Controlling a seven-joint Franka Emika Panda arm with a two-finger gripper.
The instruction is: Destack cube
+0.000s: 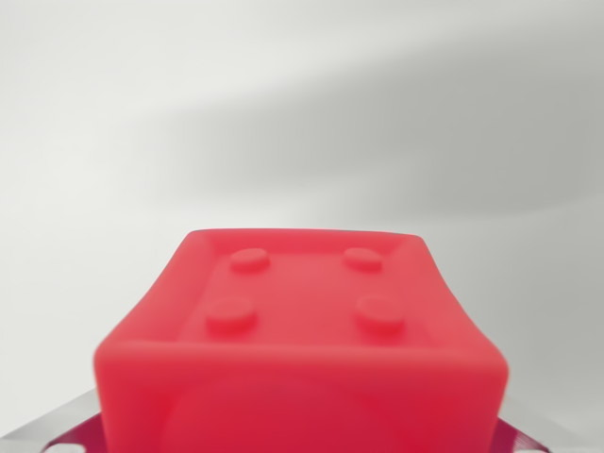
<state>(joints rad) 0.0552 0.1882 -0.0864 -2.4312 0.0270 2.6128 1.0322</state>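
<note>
Wrist view only, very close in. A red cube fills the lower centre of the frame, blurred at its near edge. Its far face is recessed with a raised rim and has four round studs, two nearer and two farther. The near face shows a faint round hollow, soft-focus. At the bottom corners, on both the wrist view's left and right, bits of grey and dark red with small white dots poke out from behind the cube; too cropped and blurred to say what they are, could be gripper parts or something under the cube. No fingers are clearly visible, so cannot tell whether the gripper is apart, together or clamped on the cube. Whether the cube sits on another cube or is lifted also cannot be told. Behind it is a plain pale grey surface with a soft darker shadow band running across.
</note>
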